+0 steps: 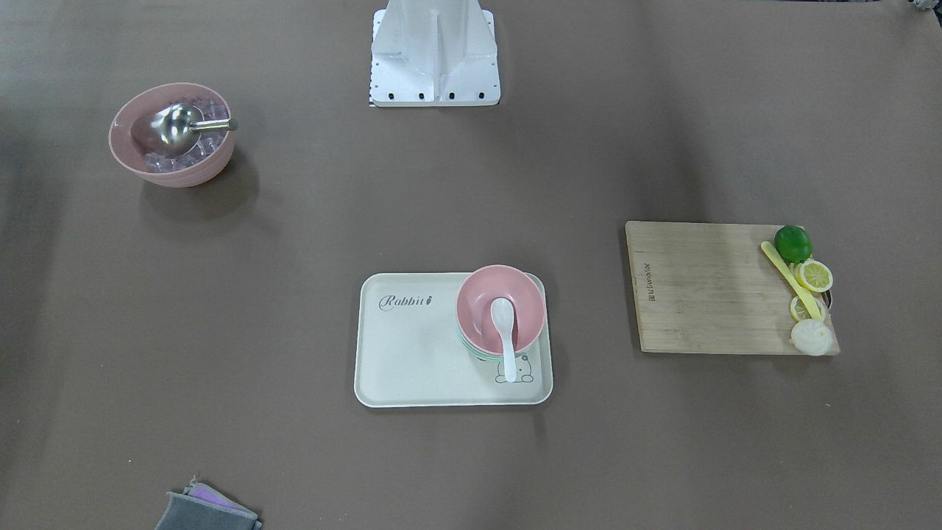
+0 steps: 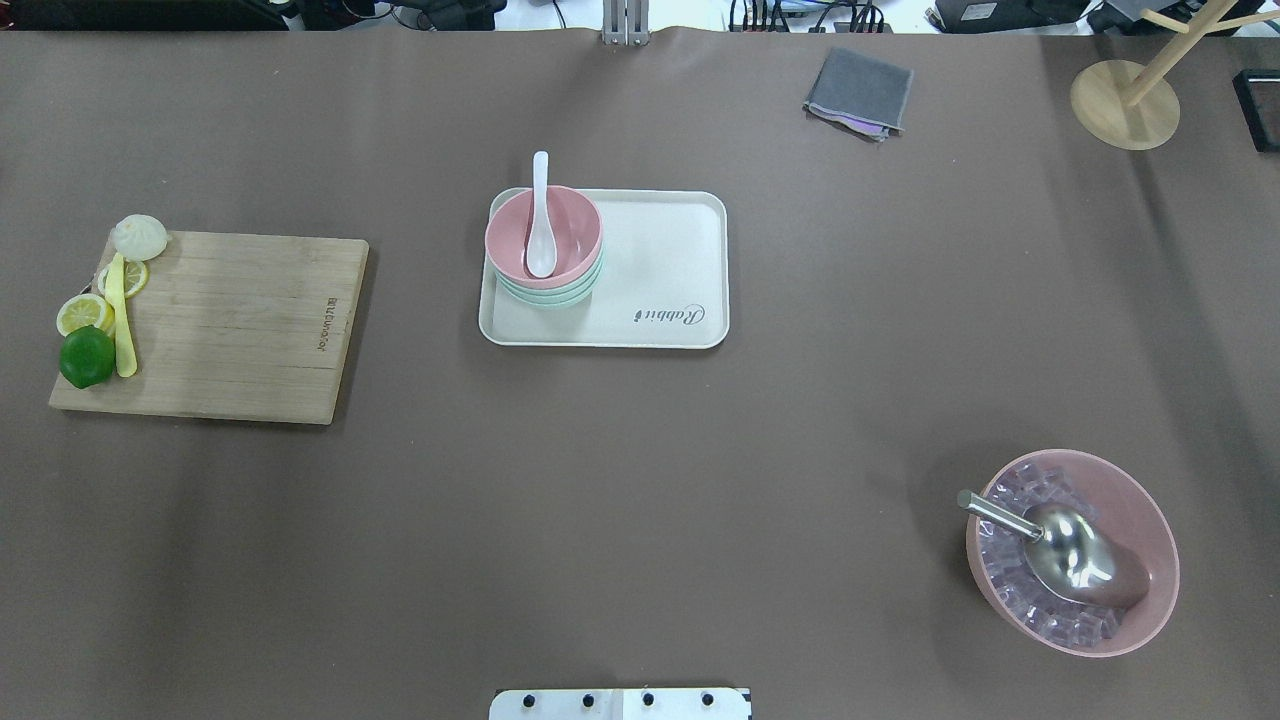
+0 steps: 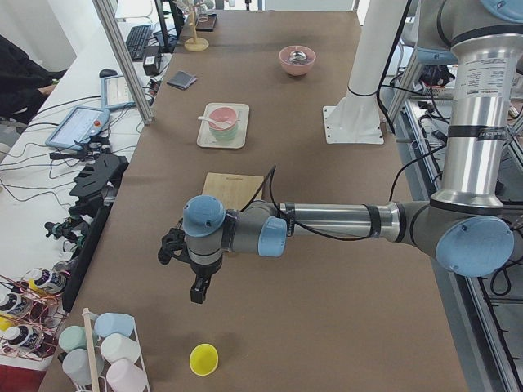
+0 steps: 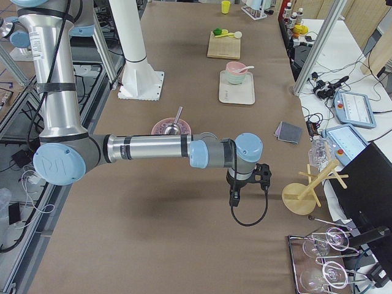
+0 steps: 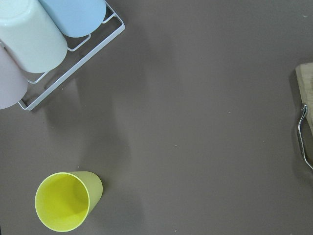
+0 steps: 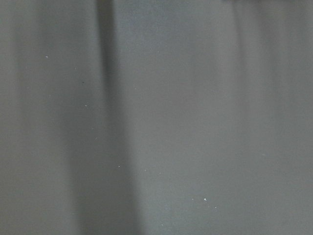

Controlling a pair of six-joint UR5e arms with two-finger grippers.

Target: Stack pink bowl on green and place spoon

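A small pink bowl (image 1: 515, 294) sits stacked on green bowls (image 1: 472, 350) at one end of a cream tray (image 1: 412, 353). A white spoon (image 1: 505, 331) lies in the pink bowl with its handle over the rim. The overhead view shows the same stack (image 2: 570, 225), spoon (image 2: 541, 215) and tray (image 2: 660, 270). My left gripper (image 3: 196, 287) hangs above the table end near a yellow cup (image 3: 203, 358), far from the tray. My right gripper (image 4: 233, 199) hangs above the opposite table end. I cannot tell whether either is open or shut.
A wooden cutting board (image 2: 230, 325) holds a lime (image 2: 86, 356), lemon slices, a yellow knife and a bun. A large pink bowl (image 2: 1150, 520) holds ice cubes and a metal scoop (image 2: 1060, 550). A grey cloth (image 2: 858, 92) and a wooden stand (image 2: 1125, 105) lie at the far side.
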